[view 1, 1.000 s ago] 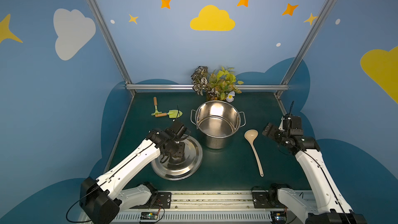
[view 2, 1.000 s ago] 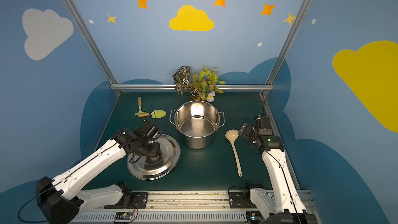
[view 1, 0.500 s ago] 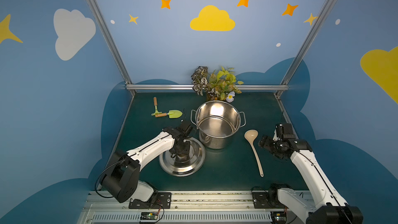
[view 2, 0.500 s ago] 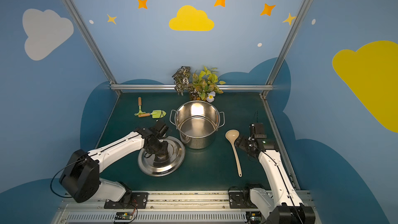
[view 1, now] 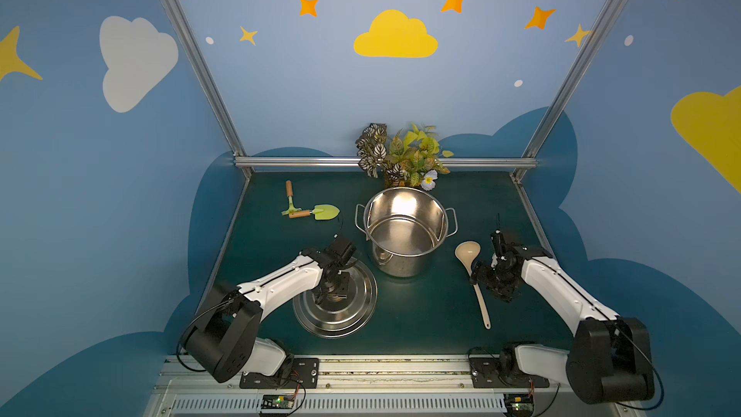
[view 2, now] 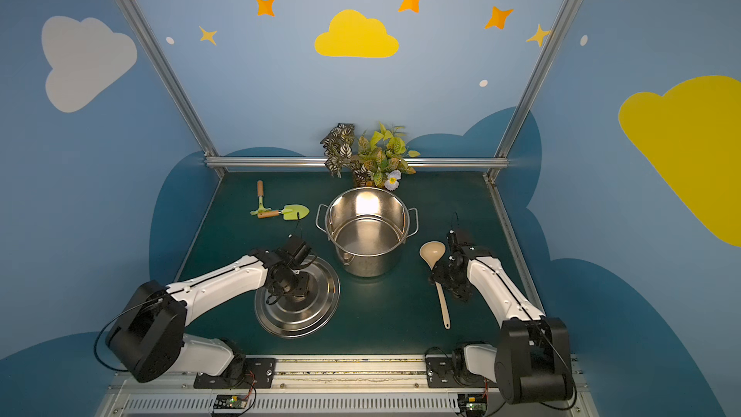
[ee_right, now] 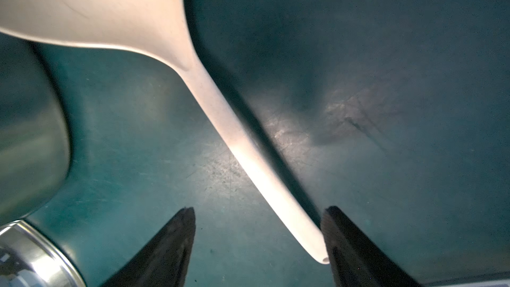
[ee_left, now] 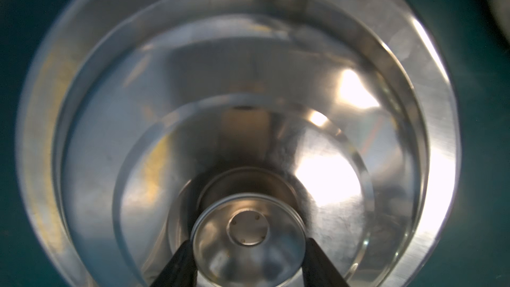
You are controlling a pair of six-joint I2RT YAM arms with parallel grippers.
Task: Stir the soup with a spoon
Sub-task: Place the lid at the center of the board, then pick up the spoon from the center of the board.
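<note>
My right wrist camera showed what the top views could not. My right pincer (ee_right: 259, 209) stood well open astride the handle of the spoon (ee_right: 240, 139), holding nothing. One finger (ee_right: 350, 241) was just beside the handle, though I could not tell whether it touched. Bare worktop (ee_right: 386, 51) showed between the handle and the other finger.

Both top views showed the spoon (view 1: 480, 302) (view 2: 442, 302) lying flat. Its round bowl was just beyond my right pincer (view 1: 479, 276) and its tapering tail behind it, towards my base. The pot (view 1: 401, 264) (view 2: 369, 262) stood near the spoon's bowl, between my two pincers, its inside bare, shiny steel.

My left wrist camera showed my left pincer (ee_left: 248, 241) half closed on the round knob (ee_left: 248, 227) of the lid (ee_left: 358, 106), a finger against each side. In a top view the lid (view 1: 353, 314) lay on the worktop under that pincer, just beside the pot.

The worktop (view 1: 421, 314) was a dark green mat, scuffed and dull up close. Blue walls (view 1: 300, 94) painted with clouds and stars met at aluminium frame posts (view 1: 192, 58). The spoon was smooth cream plastic, and the lid was brushed steel in stepped rings. Far beyond my left pincer lay a yellow-green trowel (view 1: 326, 211) and a small wooden-handled rake (view 1: 289, 198). A leafy plant (view 1: 401, 158) stood behind the pot.
</note>
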